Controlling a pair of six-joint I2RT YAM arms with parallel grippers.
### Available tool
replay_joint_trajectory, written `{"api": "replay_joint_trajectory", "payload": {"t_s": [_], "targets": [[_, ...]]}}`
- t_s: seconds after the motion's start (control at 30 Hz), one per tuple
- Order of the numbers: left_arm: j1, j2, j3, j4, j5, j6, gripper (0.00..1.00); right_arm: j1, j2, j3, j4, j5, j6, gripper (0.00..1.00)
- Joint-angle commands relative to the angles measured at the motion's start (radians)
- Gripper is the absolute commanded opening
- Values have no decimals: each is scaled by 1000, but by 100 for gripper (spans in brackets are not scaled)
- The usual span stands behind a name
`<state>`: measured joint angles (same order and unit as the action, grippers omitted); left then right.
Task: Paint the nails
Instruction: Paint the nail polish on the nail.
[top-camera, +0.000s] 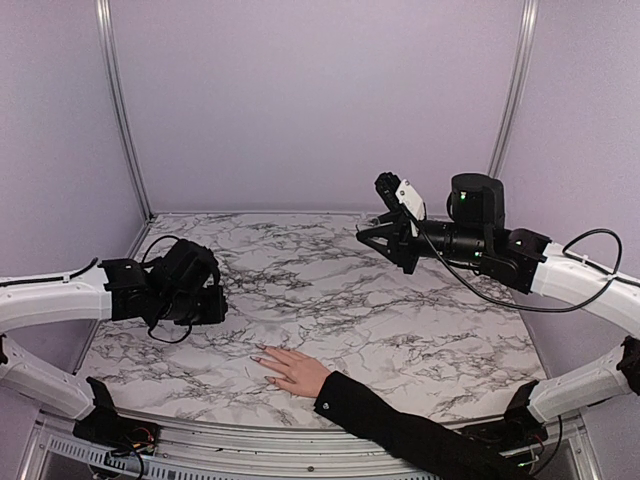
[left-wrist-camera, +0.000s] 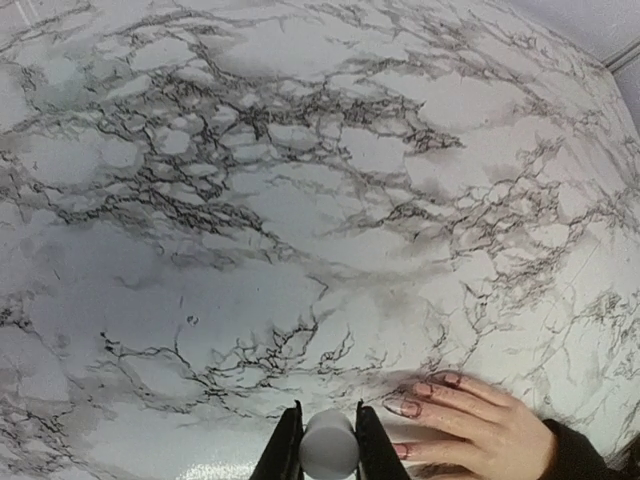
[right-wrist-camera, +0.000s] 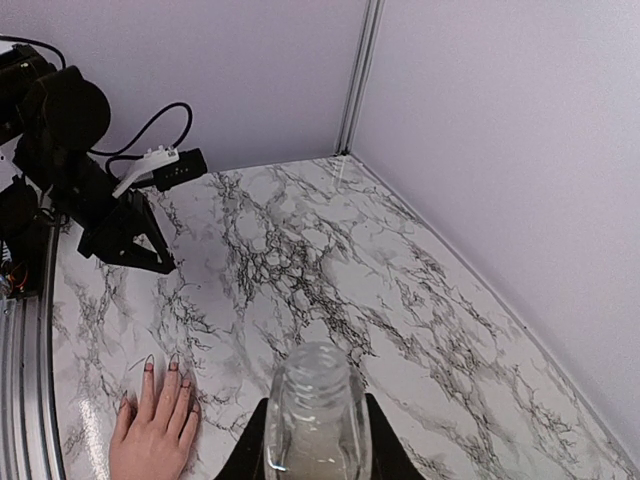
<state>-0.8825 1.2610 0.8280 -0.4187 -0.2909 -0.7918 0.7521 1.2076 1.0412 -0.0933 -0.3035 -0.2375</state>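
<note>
The hand (top-camera: 297, 372) is lying flat, palm down, on the marble worktop (top-camera: 330, 280) near its front edge, with the black sleeve (top-camera: 400, 425) running off toward the right arm's base. The nails (left-wrist-camera: 424, 390) are sitting at the fingertips, pointing toward the left arm's side; a few are looking darkish, but they are too small to tell which are coated. The left pincer (left-wrist-camera: 329, 425) is clamping a pale cylinder (left-wrist-camera: 330, 450) between its jaws, probably the brush cap with the bristles not showing, and is hanging near the fingertips without touching them. The right pincer (right-wrist-camera: 318, 455) is clamping a clear bottle (right-wrist-camera: 318, 400) around its body with the mouth open, well apart from the hand over the middle of the worktop. Handling judgement: the nails are looking tiny, hard and smooth on soft living fingers, so nothing there is for gripping — only a light brush-tip stroke along each nail, since pressing hard would be pushing the finger or smearing wet polish onto skin. The real hold is on the cap, which is round and slick and likely to twist unless squeezed squarely across its sides. The bottle looks like slippery, breakable glass, so it is best taken around the body below the neck.
</note>
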Motion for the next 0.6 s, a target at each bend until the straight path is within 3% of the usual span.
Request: {"api": "replay_joint_trajectory", "payload": {"t_s": [0.0, 0.33, 0.57], "targets": [[72, -50, 134, -75, -38, 152, 0, -7, -3, 60, -2, 15, -2, 0], [139, 28, 462, -102, -30, 374, 0, -69, -29, 82, 11, -18, 69, 0], [139, 138, 536, -134, 205, 409, 0, -90, -60, 76, -5, -19, 81, 0]]}}
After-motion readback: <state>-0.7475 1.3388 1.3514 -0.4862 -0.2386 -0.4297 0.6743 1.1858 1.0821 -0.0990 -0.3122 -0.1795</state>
